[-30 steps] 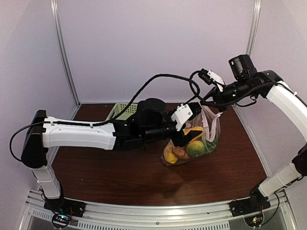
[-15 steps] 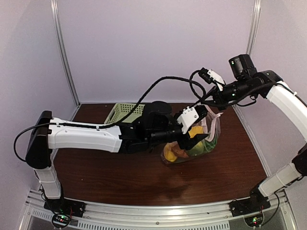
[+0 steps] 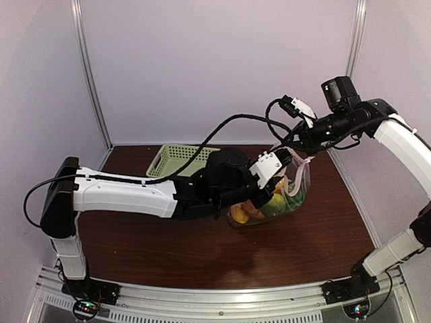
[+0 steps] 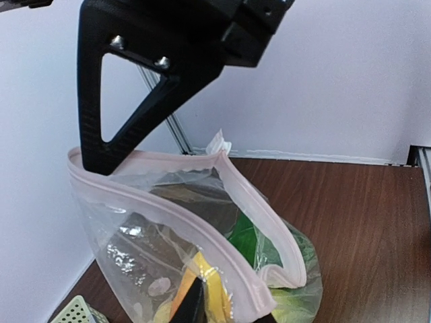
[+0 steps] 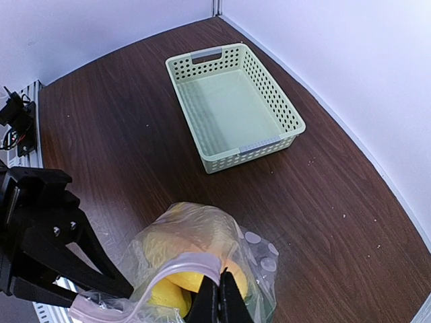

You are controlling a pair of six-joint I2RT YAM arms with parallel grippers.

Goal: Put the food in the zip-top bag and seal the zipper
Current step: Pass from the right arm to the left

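right gripper (image 5: 219, 297): pinching zip-top bag (image 5: 195, 225) rim
left gripper (image 3: 268, 188): at zipper (image 4: 168, 215), can't tell grip tbh
food (image 3: 275, 203): bagged

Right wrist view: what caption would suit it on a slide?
Right gripper pinches the rim of the zip-top bag, yellow food inside, green basket beyond.

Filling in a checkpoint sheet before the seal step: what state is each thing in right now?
zip-top bag: standing upright, top edge held up.
zipper: unsealed, mouth gaping.
food: inside the bag.
basket: upright, empty.
left gripper: jaws straddle the bag's mouth edge; grip unclear.
right gripper: shut on the zip-top bag's rim.
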